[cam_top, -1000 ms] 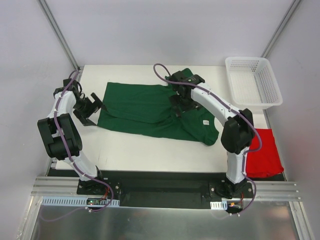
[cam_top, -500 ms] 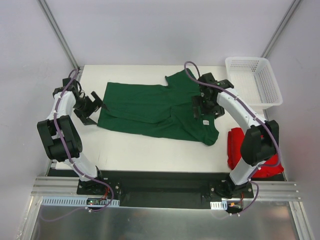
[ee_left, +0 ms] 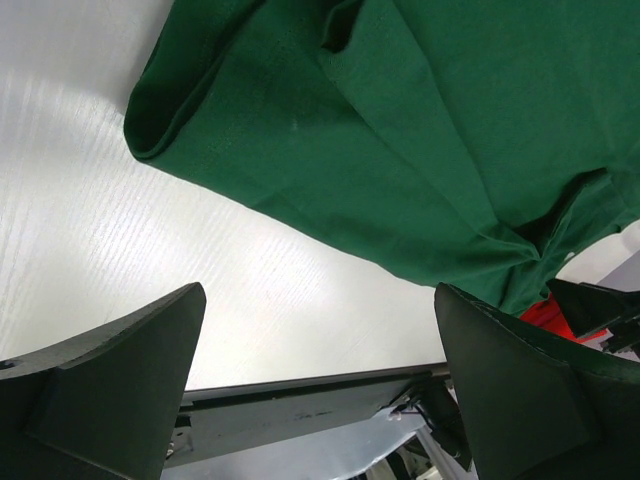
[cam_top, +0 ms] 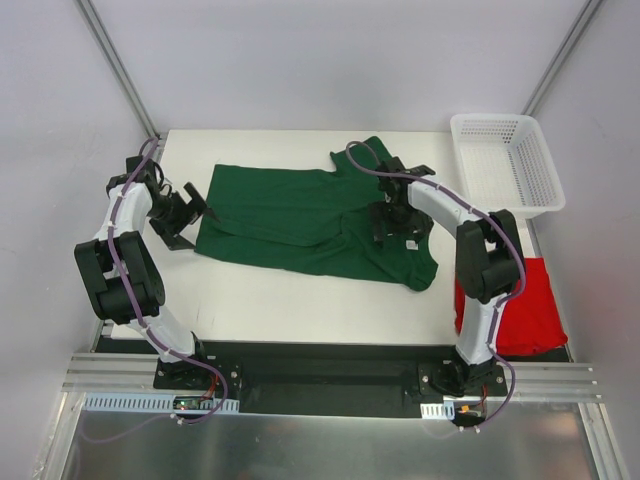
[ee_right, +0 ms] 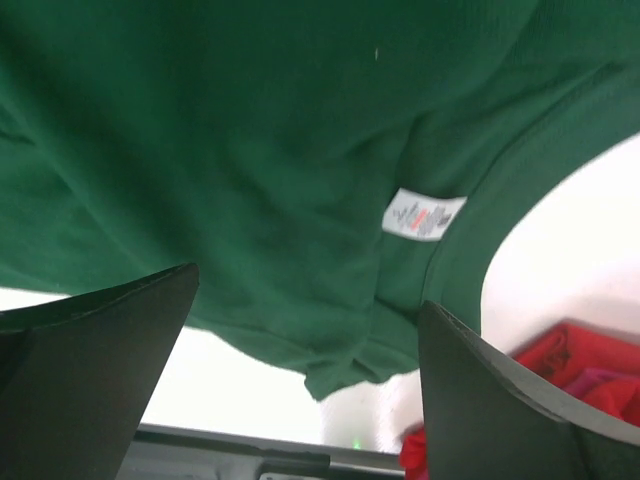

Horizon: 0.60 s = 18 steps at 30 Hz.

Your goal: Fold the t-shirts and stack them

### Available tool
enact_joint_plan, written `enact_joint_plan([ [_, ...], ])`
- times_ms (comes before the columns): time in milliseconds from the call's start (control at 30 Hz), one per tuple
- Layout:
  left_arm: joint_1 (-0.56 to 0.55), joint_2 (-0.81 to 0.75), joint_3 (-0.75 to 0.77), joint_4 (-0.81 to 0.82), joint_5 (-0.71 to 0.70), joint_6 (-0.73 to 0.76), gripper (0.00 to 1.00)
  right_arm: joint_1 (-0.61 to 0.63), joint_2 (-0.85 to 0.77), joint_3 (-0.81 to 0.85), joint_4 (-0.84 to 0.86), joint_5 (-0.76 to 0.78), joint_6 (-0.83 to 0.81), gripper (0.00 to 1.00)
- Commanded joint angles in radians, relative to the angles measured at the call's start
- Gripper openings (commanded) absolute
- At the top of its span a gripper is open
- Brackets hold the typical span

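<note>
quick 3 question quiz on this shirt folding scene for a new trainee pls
1. True or false: the white basket stands at the far right corner of the table.
2. The right gripper is over which? A green t-shirt; B red t-shirt; C white basket.
3. Fill in: the left gripper is ____ (open or shut).
Key: 1 true; 2 A; 3 open.
</note>
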<state>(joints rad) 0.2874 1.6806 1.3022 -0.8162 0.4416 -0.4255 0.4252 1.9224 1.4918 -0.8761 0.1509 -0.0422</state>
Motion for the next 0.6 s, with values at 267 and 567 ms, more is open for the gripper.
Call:
enact_joint_plan([
  [267, -0.017, -0.018, -0.023, -0.005, -0.01, 0.033, 0.99, -0.025, -0.046, -0.07, -0.053, -0.046, 0.014, 0.99],
  [567, -0.025, 0.076, -0.003, -0.012, -0.102, 0.047, 0.99, -0.032, -0.261, -0.25, -0.089, -0.2, 0.039, 0.99],
])
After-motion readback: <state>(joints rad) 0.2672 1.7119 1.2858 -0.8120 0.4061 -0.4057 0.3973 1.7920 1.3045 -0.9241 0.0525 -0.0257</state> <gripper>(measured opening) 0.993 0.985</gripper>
